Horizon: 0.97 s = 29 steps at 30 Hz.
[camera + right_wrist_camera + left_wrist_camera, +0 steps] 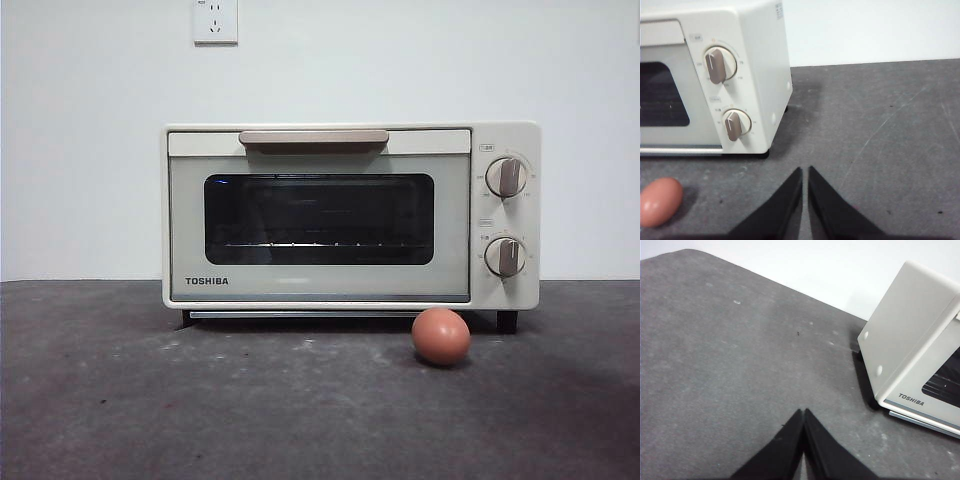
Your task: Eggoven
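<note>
A cream TOSHIBA toaster oven stands at the back middle of the table, its dark glass door shut under a beige handle, with two knobs on its right side. A reddish-brown egg lies on the table just in front of the oven's right end. My left gripper is shut and empty above bare table, off the oven's left side. My right gripper is shut and empty, off the oven's right end, with the egg to its side. Neither arm shows in the front view.
The table top is a dark grey mat. A white wall with a power socket stands behind the oven.
</note>
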Tool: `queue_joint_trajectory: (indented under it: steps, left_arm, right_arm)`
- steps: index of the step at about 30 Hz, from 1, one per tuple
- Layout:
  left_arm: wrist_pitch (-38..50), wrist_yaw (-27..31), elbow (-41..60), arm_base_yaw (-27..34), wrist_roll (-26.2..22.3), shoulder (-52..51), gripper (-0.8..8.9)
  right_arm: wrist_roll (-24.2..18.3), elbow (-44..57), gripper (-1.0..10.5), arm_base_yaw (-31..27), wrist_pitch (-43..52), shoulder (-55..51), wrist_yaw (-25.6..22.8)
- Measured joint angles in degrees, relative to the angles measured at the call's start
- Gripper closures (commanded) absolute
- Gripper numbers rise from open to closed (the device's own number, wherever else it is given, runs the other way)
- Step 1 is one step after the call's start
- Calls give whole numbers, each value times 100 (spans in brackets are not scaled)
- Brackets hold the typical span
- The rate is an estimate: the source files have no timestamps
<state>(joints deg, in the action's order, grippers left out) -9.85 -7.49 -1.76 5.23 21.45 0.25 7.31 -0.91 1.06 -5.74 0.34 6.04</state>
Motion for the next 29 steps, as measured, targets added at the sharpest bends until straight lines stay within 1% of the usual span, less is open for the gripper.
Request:
queue_joint_trajectory:
  steps: [2, 5, 7, 9, 11, 15, 19, 23, 26, 29]
  left_arm:
    - [9, -114, 0, 0, 98, 0, 808]
    - [22, -501, -2, 0, 369, 0, 808]
    - [17, -754, -15, 0, 535, 0, 808]
    - [-210, -901, -120, 0, 654, 4, 808]
    - [-444, -946, -313, 0, 708, 33, 808]
    - [-662, -1268, -911, 0, 767, 267, 808]
    - [-887, -1652, -1550, 0, 737, 776, 808]
    - [-1419, -2055, -2304, -15, 422, 1412, 808]
    - [-1808, -2315, -2837, -146, 87, 1818, 808]
    - [-2212, -2546, -3298, -492, -260, 2173, 808]
  right_arm:
    - [129, 0, 944, 0, 0, 0, 17]
    - [422, -2, 944, 0, -20, 0, 127]
    - [671, -72, 944, 0, -208, 0, 136]
    - [876, -256, 944, 0, -415, 4, 142]
    - [992, -529, 944, 0, -586, 7, 151]
    - [1102, -1233, 944, 0, -1029, 63, 157]
    - [1117, -1943, 944, 0, -1650, 435, 369]
    - [1043, -2706, 944, 0, -2393, 988, 813]
    - [800, -3200, 944, 0, -2927, 1467, 1196]
    - [476, -3602, 943, 11, -3475, 1958, 1637]
